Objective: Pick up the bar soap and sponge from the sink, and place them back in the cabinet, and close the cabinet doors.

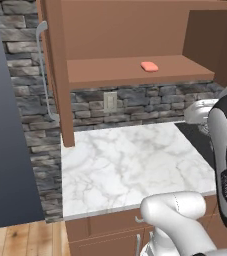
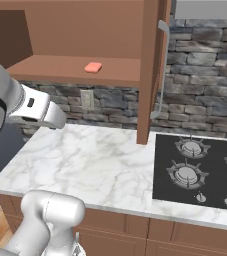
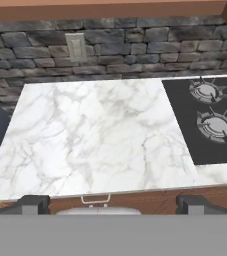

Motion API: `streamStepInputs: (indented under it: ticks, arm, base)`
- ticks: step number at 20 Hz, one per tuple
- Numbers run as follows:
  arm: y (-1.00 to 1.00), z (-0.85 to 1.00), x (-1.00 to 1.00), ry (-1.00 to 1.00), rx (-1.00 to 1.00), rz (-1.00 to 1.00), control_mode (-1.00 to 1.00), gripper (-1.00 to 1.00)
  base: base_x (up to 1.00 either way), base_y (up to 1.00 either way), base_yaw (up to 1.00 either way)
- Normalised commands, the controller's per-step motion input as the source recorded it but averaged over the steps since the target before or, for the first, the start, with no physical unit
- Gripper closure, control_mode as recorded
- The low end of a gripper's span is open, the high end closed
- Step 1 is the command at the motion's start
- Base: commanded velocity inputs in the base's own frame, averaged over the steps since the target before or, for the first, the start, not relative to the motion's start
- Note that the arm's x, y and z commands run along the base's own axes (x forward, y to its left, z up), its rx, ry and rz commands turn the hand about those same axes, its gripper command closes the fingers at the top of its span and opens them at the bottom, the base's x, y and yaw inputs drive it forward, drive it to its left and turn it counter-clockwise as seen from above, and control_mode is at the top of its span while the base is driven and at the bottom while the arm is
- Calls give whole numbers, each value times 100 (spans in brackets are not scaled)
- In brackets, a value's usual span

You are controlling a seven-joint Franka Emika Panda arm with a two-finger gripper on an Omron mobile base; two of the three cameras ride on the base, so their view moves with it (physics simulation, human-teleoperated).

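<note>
1. The large brown wooden wall cabinet [image 1: 135, 30] stands open above the white marble table [image 1: 130, 160]; its plain shelf [image 2: 75, 70] runs across the upper half of both base views.
2. The table, seen through the hand view, spreads from 9 o'clock to the middle, with a grey rough stone wall [image 3: 135, 45] behind it at 12 o'clock.
3. A black gas cooktop with round burners [image 2: 200, 170] is set into the table at 3 o'clock, just beside the marble.
4. One tall brown cabinet door [image 2: 152, 70] hangs open edge-on, its long silver bar handle [image 2: 162, 70] facing the cooktop; the other door [image 1: 60, 70] shows at 9 o'clock in the left base view.
5. The white arm [image 2: 15, 105] reaches in from 9 o'clock in the right base view, held above the table.
6. The hand [image 3: 110, 202] looks down on the table, its dark fingertips [image 3: 32, 202] spread wide and grasping nothing.
7. A beige wall outlet plate [image 3: 76, 46] sits on the stone at 11 o'clock.
8. The small flat salmon-pink bar soap [image 1: 149, 66] lies flat on the cabinet shelf, well apart from the hand.
</note>
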Motion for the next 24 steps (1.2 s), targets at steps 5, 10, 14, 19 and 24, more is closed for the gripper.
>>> streamStepInputs:
  ticks: [5,10,14,19,24]
  arm:
    - [2,0,-10,0,0,0,-100,-100]
    - [0,0,-1,0,0,0,-100,-100]
    - [0,0,0,1,0,0,-100,-100]
    - [0,0,0,0,0,0,100,-100]
    - [0,0,0,0,0,0,100,-100]
  base:
    - [0,0,0]
    - [0,0,0]
    - [0,0,0]
    - [-30,0,0]
    - [-73,-3,-22]
